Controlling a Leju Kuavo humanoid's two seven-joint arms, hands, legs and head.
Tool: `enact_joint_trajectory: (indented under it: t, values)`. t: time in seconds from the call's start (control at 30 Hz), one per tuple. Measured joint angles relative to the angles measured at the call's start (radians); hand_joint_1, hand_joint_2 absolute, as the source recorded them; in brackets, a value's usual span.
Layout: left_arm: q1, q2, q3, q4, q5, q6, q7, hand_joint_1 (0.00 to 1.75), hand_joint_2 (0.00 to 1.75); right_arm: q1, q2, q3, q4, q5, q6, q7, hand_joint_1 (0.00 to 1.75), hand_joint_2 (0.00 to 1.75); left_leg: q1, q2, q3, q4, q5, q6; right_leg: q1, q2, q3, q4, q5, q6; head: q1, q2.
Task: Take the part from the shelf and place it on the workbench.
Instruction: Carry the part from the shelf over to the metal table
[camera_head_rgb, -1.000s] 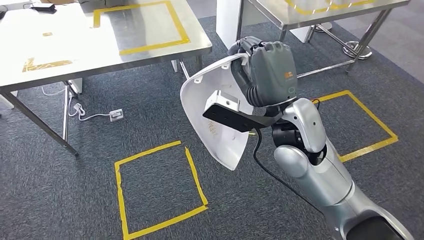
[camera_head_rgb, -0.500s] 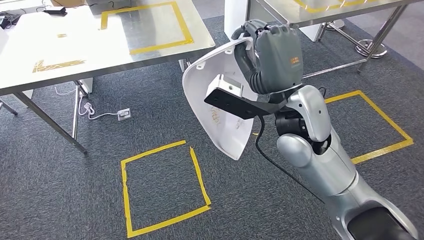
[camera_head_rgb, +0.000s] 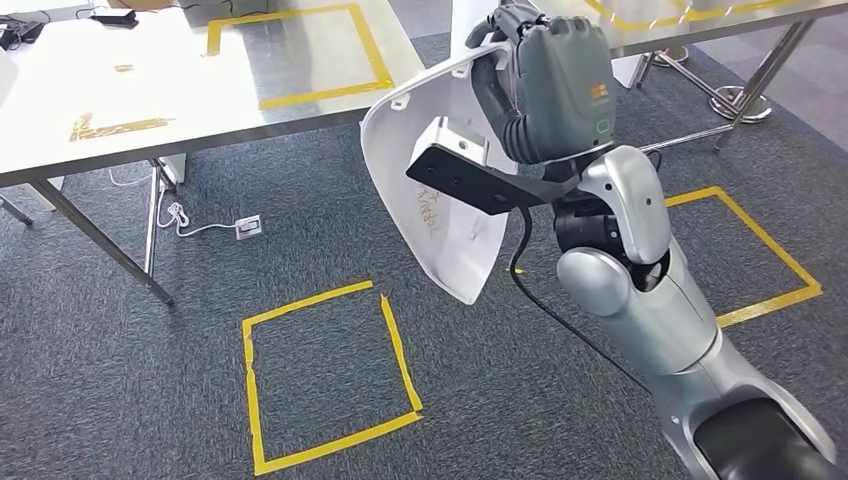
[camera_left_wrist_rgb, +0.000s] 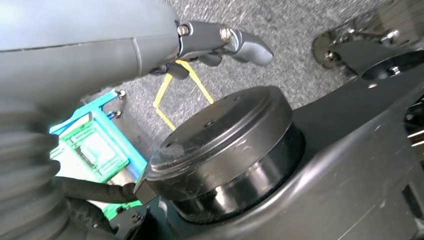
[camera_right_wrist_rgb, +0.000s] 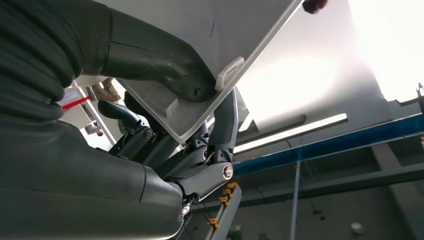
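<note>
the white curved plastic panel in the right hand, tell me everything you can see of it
The white curved plastic panel is a thin, smooth shell, wide at the top and tapering to a rounded lower tip. Small mounting tabs with holes sit along its upper rim, and faint gold lettering shows on its hollow inner face. It hangs nearly upright above the grey carpet, off the tables. The right hand grips its upper edge, with the thumb on one face and the fingers on the other.

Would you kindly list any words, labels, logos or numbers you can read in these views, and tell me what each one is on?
No text here can be read with confidence.
Gold lettering on the inner face of the white part: too small and tilted to read.
Small orange mark and green ring on the back of the right hand: a logo, no legible letters.
Yellow marks on the workbench: tape, not writing.
</note>
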Motion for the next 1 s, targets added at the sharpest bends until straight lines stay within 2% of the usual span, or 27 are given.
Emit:
enact_joint_trajectory:
  t: [0.03, 0.07, 0.13, 0.17, 0.2, 0.23, 0.3, 0.37, 0.4, 0.43, 0.5, 0.53, 0.57, 0.6, 0.63, 0.67, 0.7, 0.73, 0.77, 0.83, 0.87, 0.93, 1.0]
  values:
    - [0.001, -0.001, 0.000, 0.000, 0.000, 0.000, 0.001, 0.00, 1.75, 0.000, 0.000, 0.000, 0.003, 0.000, 0.001, 0.001, 1.75, 1.75, 0.002, -0.001, 0.000, 0.002, -0.003, -0.002, -0.004, 0.000, -0.018, 0.027, 0.000, 0.005, 0.000, 0.000]
    - [0.001, -0.002, 0.000, 0.000, 0.000, 0.000, 0.002, 0.00, 1.75, 0.000, 0.000, 0.000, 0.005, 0.000, 0.001, 0.002, 1.75, 1.75, 0.005, -0.002, 0.000, 0.007, -0.007, -0.006, -0.008, 0.000, -0.016, 0.015, 0.019, 0.010, 0.000, 0.000]
    - [0.002, -0.004, 0.000, 0.000, 0.000, 0.000, 0.003, 0.00, 1.75, -0.001, 0.000, 0.000, 0.006, 0.000, 0.002, 0.001, 1.75, 1.75, 0.013, -0.004, -0.001, 0.023, -0.021, -0.019, -0.018, 0.000, 0.038, -0.105, 0.084, 0.022, 0.001, 0.000]
    - [0.001, -0.004, 0.000, 0.000, 0.000, 0.000, 0.003, 0.00, 1.75, -0.002, 0.000, 0.000, 0.007, 0.000, 0.002, 0.001, 1.75, 1.75, 0.015, -0.006, -0.003, 0.034, -0.030, -0.028, -0.020, 0.003, 0.067, -0.164, 0.103, 0.024, 0.003, 0.000]
    - [0.001, -0.004, 0.000, 0.000, 0.000, 0.000, 0.003, 0.00, 1.75, -0.003, 0.000, 0.000, 0.008, 0.000, 0.002, 0.002, 1.75, 1.75, 0.015, -0.007, -0.005, 0.042, -0.038, -0.037, -0.020, 0.006, 0.087, -0.203, 0.112, 0.019, 0.004, 0.000]
    - [0.001, -0.003, 0.000, 0.000, 0.000, 0.000, 0.003, 0.00, 1.75, -0.003, 0.000, 0.000, 0.010, 0.000, 0.002, 0.002, 1.75, 1.75, 0.013, -0.008, -0.007, 0.046, -0.044, -0.045, -0.019, 0.009, 0.095, -0.217, 0.107, 0.011, 0.005, 0.000]
    - [0.002, -0.004, 0.000, 0.000, -0.001, 0.000, 0.003, 0.00, 1.75, -0.003, 0.000, 0.000, 0.012, -0.001, 0.001, 0.002, 1.75, 1.75, 0.014, -0.008, -0.003, 0.041, -0.049, -0.057, -0.017, 0.012, 0.098, -0.213, 0.100, -0.011, 0.006, 0.000]
    - [0.002, -0.005, 0.000, 0.000, -0.002, 0.000, 0.003, 0.00, 1.75, -0.005, 0.001, 0.000, 0.012, -0.004, 0.001, -0.002, 1.75, 1.75, 0.015, 0.000, -0.006, 0.060, -0.059, -0.065, -0.018, 0.010, 0.109, -0.216, 0.094, -0.027, 0.004, 0.000]
    - [0.001, -0.005, 0.000, 0.000, -0.003, 0.000, 0.003, 0.00, 1.75, -0.007, 0.001, 0.000, 0.012, -0.006, 0.000, -0.004, 1.75, 1.75, 0.015, 0.006, -0.025, 0.097, -0.073, -0.067, -0.019, 0.008, 0.117, -0.218, 0.090, -0.035, 0.003, 0.000]
    - [0.001, -0.005, 0.000, 0.000, -0.005, 0.000, 0.003, 0.00, 1.75, -0.008, 0.001, 0.000, 0.013, -0.009, 0.000, -0.005, 1.75, 1.75, 0.015, 0.012, -0.057, 0.155, -0.092, -0.068, -0.018, 0.006, 0.125, -0.218, 0.084, -0.041, 0.001, 0.000]
    - [0.001, -0.005, 0.000, 0.000, -0.008, 0.000, 0.002, 0.00, 1.75, -0.008, 0.001, 0.000, 0.015, -0.012, 0.000, -0.006, 1.75, 1.75, 0.013, 0.015, -0.144, 0.292, -0.128, -0.069, -0.013, 0.003, 0.140, -0.218, 0.068, -0.048, 0.000, 0.000]
    - [0.001, -0.004, 0.000, 0.000, -0.009, 0.000, 0.002, 0.00, 1.75, -0.008, 0.001, 0.000, 0.017, -0.013, 0.001, -0.006, 1.75, 1.75, 0.013, 0.015, -0.177, 0.331, -0.126, -0.067, -0.011, 0.002, 0.150, -0.218, 0.059, -0.049, 0.000, 0.000]
    - [0.002, -0.004, 0.000, 0.000, -0.009, 0.000, 0.001, 0.00, 1.75, -0.008, 0.001, 0.000, 0.019, -0.013, 0.001, -0.006, 1.75, 1.75, 0.011, 0.015, -0.192, 0.333, -0.103, -0.063, -0.009, 0.002, 0.162, -0.218, 0.050, -0.049, 0.000, 0.000]
    - [0.002, -0.004, 0.000, 0.000, -0.010, 0.000, 0.001, 0.00, 1.75, -0.009, 0.001, 0.000, 0.021, -0.014, 0.001, -0.006, 1.75, 1.75, 0.009, 0.015, -0.187, 0.296, -0.060, -0.057, -0.008, 0.002, 0.176, -0.218, 0.039, -0.048, 0.000, 0.000]
    - [0.002, -0.003, 0.000, 0.000, -0.010, 0.000, 0.000, 0.00, 1.75, -0.010, 0.001, 0.000, 0.022, -0.014, 0.001, -0.006, 1.75, 1.75, 0.007, 0.016, -0.166, 0.229, -0.008, -0.050, -0.007, 0.002, 0.192, -0.219, 0.027, -0.046, 0.000, 0.000]
    - [0.002, -0.003, 0.000, 0.000, -0.011, 0.000, 0.001, 0.00, 1.75, -0.012, 0.001, 0.000, 0.022, -0.014, 0.001, -0.006, 1.75, 1.75, 0.002, 0.017, -0.140, 0.168, 0.028, -0.042, -0.005, 0.001, 0.204, -0.220, 0.016, -0.042, 0.000, 0.000]
    - [0.002, -0.002, 0.000, 0.000, -0.012, 0.000, 0.001, 0.00, 1.75, -0.016, 0.001, 0.000, 0.023, -0.015, 0.002, -0.005, 1.75, 1.75, -0.003, 0.018, -0.114, 0.113, 0.044, -0.035, -0.004, 0.002, 0.214, -0.222, 0.006, -0.036, 0.000, 0.000]
    - [0.001, -0.002, -0.001, 0.000, -0.014, 0.000, 0.001, 0.00, 1.75, -0.020, 0.001, 0.000, 0.024, -0.015, 0.003, -0.004, 1.75, 1.75, -0.007, 0.019, -0.097, 0.081, 0.042, -0.029, -0.003, 0.002, 0.220, -0.227, -0.001, -0.029, 0.000, 0.000]
    - [0.000, -0.002, -0.002, 0.000, -0.015, 0.000, 0.001, 0.00, 1.75, -0.024, 0.002, 0.000, 0.025, -0.015, 0.005, -0.003, 1.75, 1.75, -0.010, 0.019, -0.087, 0.070, 0.027, -0.024, -0.002, 0.002, 0.224, -0.230, -0.001, -0.022, 0.000, 0.000]
    - [0.000, -0.003, -0.005, 0.000, -0.016, 0.000, 0.002, 0.00, 1.75, -0.032, 0.002, 0.000, 0.026, -0.015, 0.011, 0.000, 1.75, 1.75, -0.009, 0.017, -0.071, 0.053, 0.012, -0.012, -0.004, 0.001, 0.226, -0.216, 0.012, -0.010, 0.000, 0.000]
    - [0.001, -0.003, -0.006, 0.000, -0.017, 0.000, 0.002, 0.00, 1.75, -0.037, 0.002, 0.000, 0.026, -0.015, 0.014, 0.001, 1.75, 1.75, -0.008, 0.015, -0.060, 0.046, 0.007, -0.005, -0.005, 0.001, 0.215, -0.188, 0.022, -0.006, 0.001, 0.000]
    - [0.002, -0.003, -0.007, 0.000, -0.018, 0.000, 0.003, 0.00, 1.75, -0.046, 0.001, 0.000, 0.027, -0.017, 0.017, 0.003, 1.75, 1.75, -0.006, 0.012, -0.038, 0.036, -0.005, 0.006, -0.005, 0.002, 0.148, -0.089, 0.023, -0.002, 0.002, 0.000]
    - [0.002, -0.004, -0.007, 0.000, -0.017, 0.000, 0.002, 0.00, 1.75, -0.047, -0.001, 0.000, 0.029, -0.019, 0.017, 0.007, 1.75, 1.75, -0.006, 0.007, -0.018, 0.034, -0.024, 0.011, -0.003, 0.002, 0.055, 0.016, -0.017, 0.002, 0.003, 0.000]
